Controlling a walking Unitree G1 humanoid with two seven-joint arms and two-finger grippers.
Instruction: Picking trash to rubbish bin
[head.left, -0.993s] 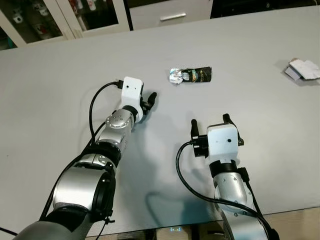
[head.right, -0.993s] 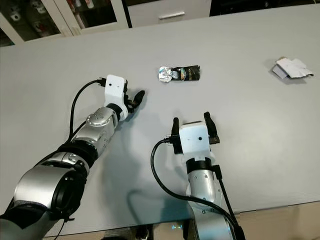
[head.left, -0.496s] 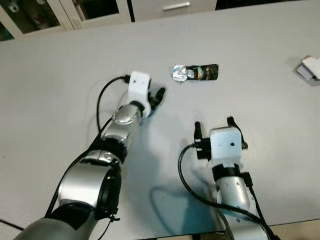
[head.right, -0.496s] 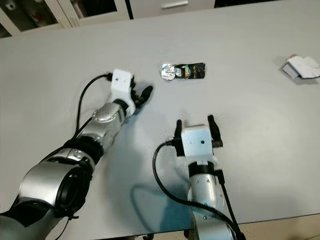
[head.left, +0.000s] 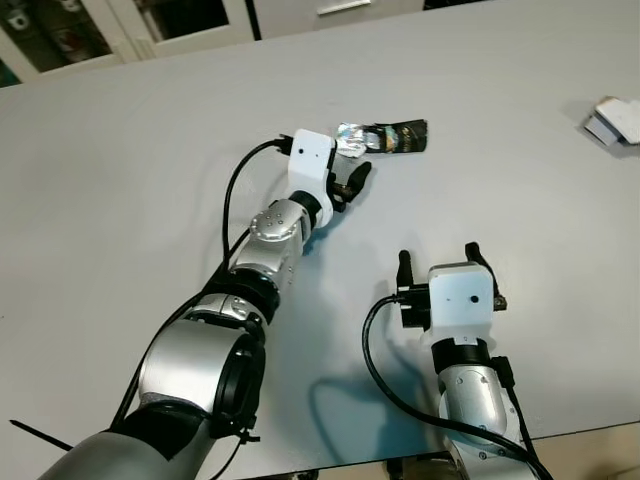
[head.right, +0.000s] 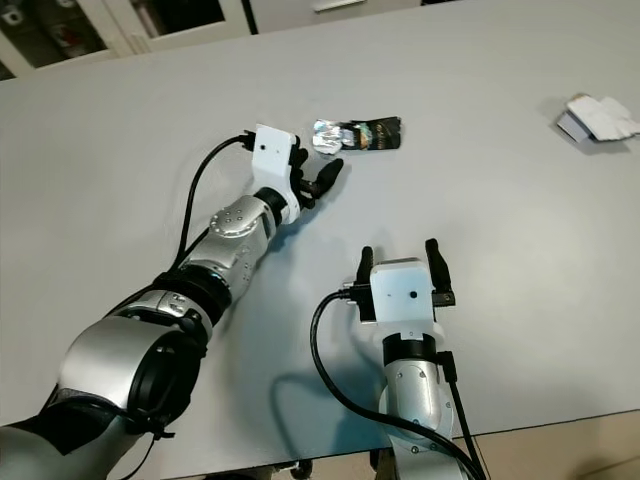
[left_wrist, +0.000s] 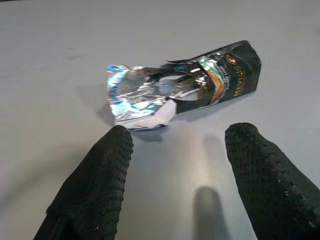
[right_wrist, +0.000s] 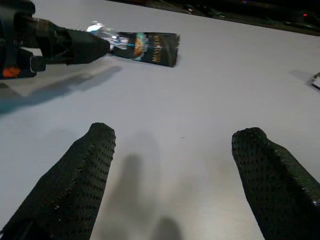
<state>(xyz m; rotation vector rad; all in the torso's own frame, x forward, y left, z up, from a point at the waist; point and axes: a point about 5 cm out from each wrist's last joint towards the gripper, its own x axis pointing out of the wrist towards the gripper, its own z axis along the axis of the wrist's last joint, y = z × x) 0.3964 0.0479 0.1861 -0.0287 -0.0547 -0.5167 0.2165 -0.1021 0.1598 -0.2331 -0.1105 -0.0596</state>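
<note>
Eye views: wrapper (head.left: 382, 137) lay flat on table (head.left: 120, 180), just beyond left gripper (head.left: 343, 180), not touching. Right gripper (head.left: 438, 262) hovered nearer robot, well apart. Paper scrap (head.left: 615, 121) cut off at edge; bin hidden.

Left wrist view: fingers (left_wrist: 95, 185) spread, empty. Wrapper looked light, thin, crinkly, slippery; crumpled silver end (left_wrist: 135, 95) likely best pinch.

Right wrist view: fingers (right_wrist: 70, 185) wide apart, empty.

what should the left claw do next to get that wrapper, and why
Probably ease the left claw forward a little, then close. Its fingers are open and stop just short of the foil wrapper, which lies flat on the table, ungripped.
</note>
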